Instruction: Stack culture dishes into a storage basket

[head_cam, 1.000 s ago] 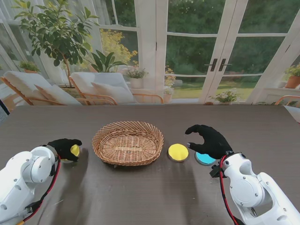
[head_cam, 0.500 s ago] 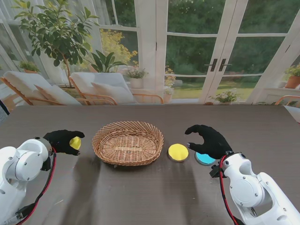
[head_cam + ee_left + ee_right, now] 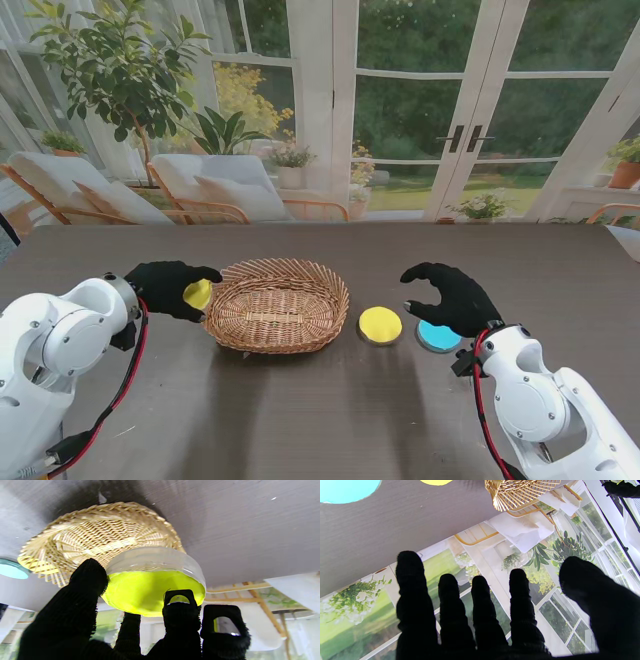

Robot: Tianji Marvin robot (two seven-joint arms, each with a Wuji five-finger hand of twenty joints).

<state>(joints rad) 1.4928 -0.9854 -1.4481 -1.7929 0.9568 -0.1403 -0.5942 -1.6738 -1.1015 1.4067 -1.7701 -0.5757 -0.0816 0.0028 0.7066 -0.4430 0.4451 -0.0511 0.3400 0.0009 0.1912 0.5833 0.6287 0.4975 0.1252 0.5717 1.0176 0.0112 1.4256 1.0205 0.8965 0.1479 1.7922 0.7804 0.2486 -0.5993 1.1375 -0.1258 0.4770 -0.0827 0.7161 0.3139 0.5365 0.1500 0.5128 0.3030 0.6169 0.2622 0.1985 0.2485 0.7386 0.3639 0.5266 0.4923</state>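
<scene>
Nothing in the oval woven wicker basket (image 3: 274,303) yet; 3 dishes left to place. Left hand (image 3: 170,288) at 9 o'clock of the basket, fingers (image 3: 180,610) pinching a clear round culture dish with yellow-green fill (image 3: 198,294), just beside the near rim. Round yellow dish (image 3: 380,324) and round light-blue dish (image 3: 438,336) on the dark table (image 3: 330,420) at 3 o'clock. Right hand (image 3: 455,298) above the blue dish, fingers spread and curled, gripping nothing. Yellow dish close by the right side of the basket; the rim calls for clearance.
</scene>
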